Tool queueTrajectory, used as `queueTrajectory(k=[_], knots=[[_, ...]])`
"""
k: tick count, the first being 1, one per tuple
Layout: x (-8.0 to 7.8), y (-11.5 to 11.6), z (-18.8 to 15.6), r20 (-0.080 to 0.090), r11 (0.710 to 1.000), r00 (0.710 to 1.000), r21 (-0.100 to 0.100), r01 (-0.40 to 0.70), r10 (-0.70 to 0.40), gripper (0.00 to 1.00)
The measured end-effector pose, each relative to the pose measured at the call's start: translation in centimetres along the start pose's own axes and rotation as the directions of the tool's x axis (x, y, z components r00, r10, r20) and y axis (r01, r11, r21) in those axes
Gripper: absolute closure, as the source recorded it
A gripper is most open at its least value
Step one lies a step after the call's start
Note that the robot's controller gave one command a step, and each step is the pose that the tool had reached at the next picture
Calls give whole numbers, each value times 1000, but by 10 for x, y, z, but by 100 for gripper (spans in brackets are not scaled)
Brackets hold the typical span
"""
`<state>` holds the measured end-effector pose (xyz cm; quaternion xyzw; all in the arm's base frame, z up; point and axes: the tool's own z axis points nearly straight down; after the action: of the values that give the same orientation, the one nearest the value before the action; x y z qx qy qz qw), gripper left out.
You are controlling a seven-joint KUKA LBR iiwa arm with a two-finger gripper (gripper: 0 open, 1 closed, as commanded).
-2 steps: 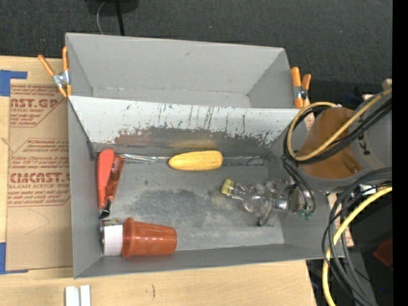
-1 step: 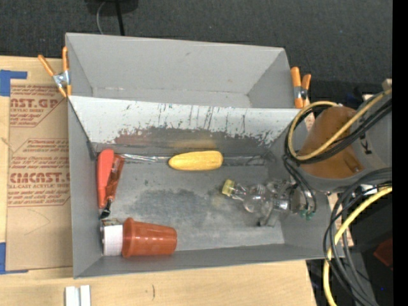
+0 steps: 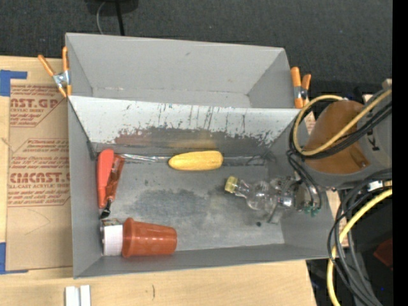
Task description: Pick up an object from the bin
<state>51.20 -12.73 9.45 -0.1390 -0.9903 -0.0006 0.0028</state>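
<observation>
a small clear thing with a yellowish end (image 3: 237, 187) lies on the floor of the grey bin (image 3: 191, 75), right of the middle. we see the gripper (image 3: 278, 200) low at its right side, and we cannot tell whether it is wide, narrow or gripping. a yellow oblong thing (image 3: 196, 160) lies by the back wall. an orange-red tool (image 3: 107, 177) lies along the left wall. a red cup (image 3: 148, 238) rests on its side in the front left corner.

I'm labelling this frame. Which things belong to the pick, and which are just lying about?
Job: gripper, low at the right of the bin; clear thing with yellowish cap, right beside it.
Lying about: yellow oblong thing by the back wall; orange-red tool at left; red cup on its side, front left.
</observation>
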Motion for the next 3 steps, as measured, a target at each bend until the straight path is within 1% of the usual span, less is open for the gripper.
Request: queueTrajectory(k=[1,3], knots=[[-2,0,-19,7,1000,1000,-1,0,0,100],[-3,0,-43,10,1000,1000,-1,0,0,100]])
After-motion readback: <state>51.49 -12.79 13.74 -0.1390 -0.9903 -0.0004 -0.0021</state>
